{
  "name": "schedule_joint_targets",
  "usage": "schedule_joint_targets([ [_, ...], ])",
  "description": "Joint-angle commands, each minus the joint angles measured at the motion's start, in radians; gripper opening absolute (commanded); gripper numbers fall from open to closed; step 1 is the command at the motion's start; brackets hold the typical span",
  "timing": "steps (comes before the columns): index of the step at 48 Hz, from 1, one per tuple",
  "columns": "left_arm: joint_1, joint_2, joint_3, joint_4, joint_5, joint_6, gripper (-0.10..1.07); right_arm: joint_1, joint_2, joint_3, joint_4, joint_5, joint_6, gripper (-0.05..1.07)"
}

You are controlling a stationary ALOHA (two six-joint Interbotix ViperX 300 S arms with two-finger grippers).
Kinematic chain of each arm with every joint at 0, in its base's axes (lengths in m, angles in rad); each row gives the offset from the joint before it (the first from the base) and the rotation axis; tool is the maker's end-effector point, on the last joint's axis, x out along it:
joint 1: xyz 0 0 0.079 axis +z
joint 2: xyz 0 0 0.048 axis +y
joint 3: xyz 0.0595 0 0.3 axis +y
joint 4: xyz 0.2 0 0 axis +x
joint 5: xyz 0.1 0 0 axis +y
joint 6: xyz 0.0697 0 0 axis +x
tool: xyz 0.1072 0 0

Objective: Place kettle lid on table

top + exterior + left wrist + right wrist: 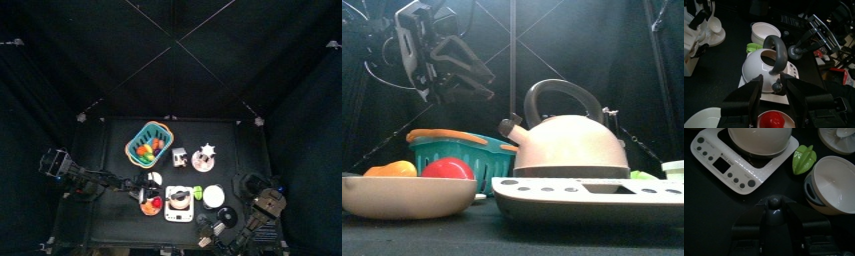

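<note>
Top view: black matte worktop [114, 135] is crowded along its near half. The white kettle with a black loop handle [178, 203] sits on a flat grey-white toy electric hob with buttons [589, 195], near-centre.

- Left of the hob: shallow white bowl [406, 196] holding a red fruit [449, 169] and an orange one [392, 169].
- Further back, left of centre: teal plastic basket with an orange rim [150, 143], more produce inside.
- Right of the basket, far of the kettle: two small white items; can't tell what they are.
- Right of the hob: green star-shaped piece [804, 158], then an empty white bowl [834, 183] just beside it.

Left arm comes in from the left. Left claw [771, 84] hangs just left of the kettle, jaws spread towards the spout tip and pinching nothing. The kettle's top opening shows uncovered in the left wrist view.

Right arm comes in from the near-right corner. Right claw [774, 217] is closed on the dark round kettle lid [774, 207], one jaw on each side, knob towards the hob. The lid is near-right of the hob, well clear of the kettle, over bare worktop just near of the empty white bowl. Can't tell whether its underside touches the worktop or hangs just above it.
</note>
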Motion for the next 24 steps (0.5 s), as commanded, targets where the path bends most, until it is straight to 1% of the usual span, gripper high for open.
schedule_joint_targets([
  [1,0.003,-0.014,-0.012,0.000,-0.005,0.002,0.75,-0.008,-0.020,-0.003,-0.002,0.000,0.003,0.63],
  [24,0.003,-0.018,-0.009,-0.002,-0.005,0.002,0.75,-0.012,-0.020,0.003,0.005,-0.006,-0.008,0.83],
])
